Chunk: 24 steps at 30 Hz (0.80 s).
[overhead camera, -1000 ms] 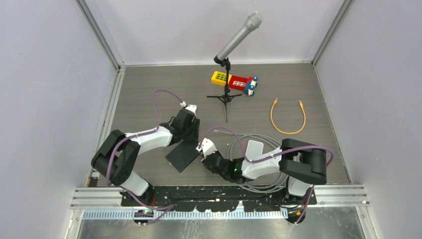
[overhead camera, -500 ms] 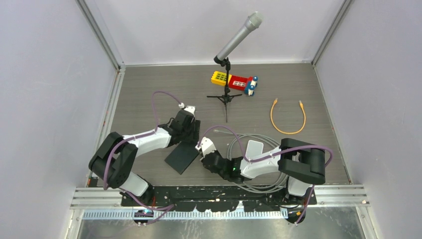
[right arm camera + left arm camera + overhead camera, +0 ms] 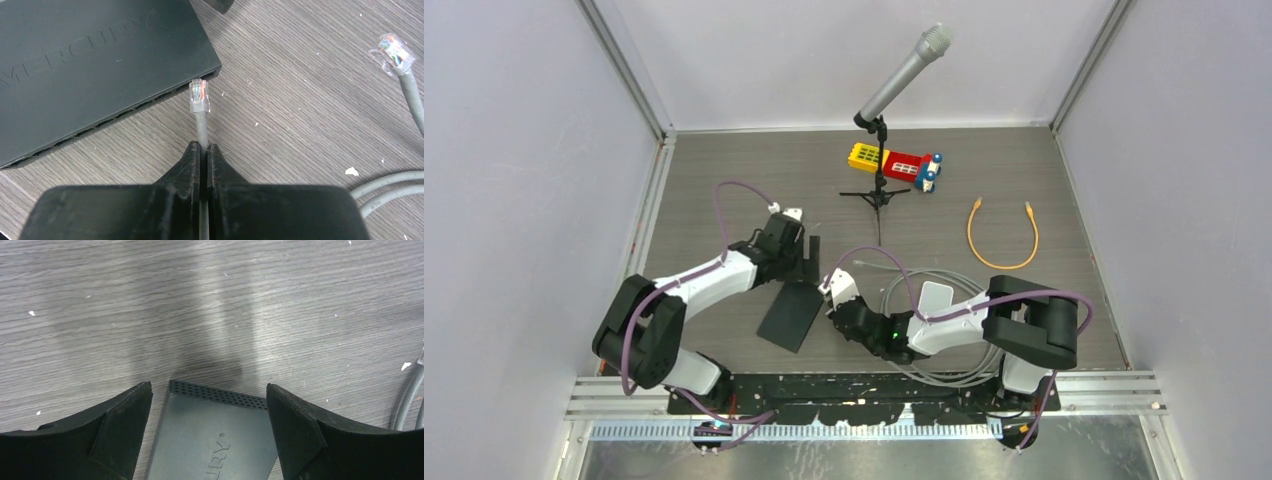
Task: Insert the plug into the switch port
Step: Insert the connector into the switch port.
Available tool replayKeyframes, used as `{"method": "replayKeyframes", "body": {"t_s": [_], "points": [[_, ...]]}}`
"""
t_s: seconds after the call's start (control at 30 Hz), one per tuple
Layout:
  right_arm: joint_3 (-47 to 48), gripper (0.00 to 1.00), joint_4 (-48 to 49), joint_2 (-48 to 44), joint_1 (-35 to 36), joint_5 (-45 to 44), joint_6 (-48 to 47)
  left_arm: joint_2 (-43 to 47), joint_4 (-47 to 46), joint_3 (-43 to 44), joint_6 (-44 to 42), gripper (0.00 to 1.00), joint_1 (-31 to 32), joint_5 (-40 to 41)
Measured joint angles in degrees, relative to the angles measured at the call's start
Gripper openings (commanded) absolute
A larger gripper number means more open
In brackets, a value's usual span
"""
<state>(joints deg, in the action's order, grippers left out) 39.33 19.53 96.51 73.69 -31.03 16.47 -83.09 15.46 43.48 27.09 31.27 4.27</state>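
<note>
Grey cable: your right pincer is clamped tight on it, just behind the plug.
Plug: clear plastic, straight ahead of that pincer's fingertips, with its tip at the black switch's port edge near the corner and its whole body outside the ports.
Left pincer: spread wide, holding nothing.
Switch: its perforated end lies between your left pincer's fingers, flat on the wood-grain table.

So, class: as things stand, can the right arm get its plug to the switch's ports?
Probably yes: the right pincer grips the cable behind the plug, whose tip sits close to the switch's port edge, nothing between.
</note>
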Motion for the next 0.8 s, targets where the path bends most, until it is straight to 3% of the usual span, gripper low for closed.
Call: {"method": "replayKeyframes", "body": {"t_s": [0.6,0.8], "points": [[-0.68,0.0,0.26,-0.02,0.0,2.6,0.17,3.45,1.6,-2.78,1.84,0.87,-1.14,-2.03],[-1.25,0.0,0.52,-0.02,0.0,4.39,0.17,3.19,0.61,-3.56,2.93,0.82,-1.14,-3.96]]}}
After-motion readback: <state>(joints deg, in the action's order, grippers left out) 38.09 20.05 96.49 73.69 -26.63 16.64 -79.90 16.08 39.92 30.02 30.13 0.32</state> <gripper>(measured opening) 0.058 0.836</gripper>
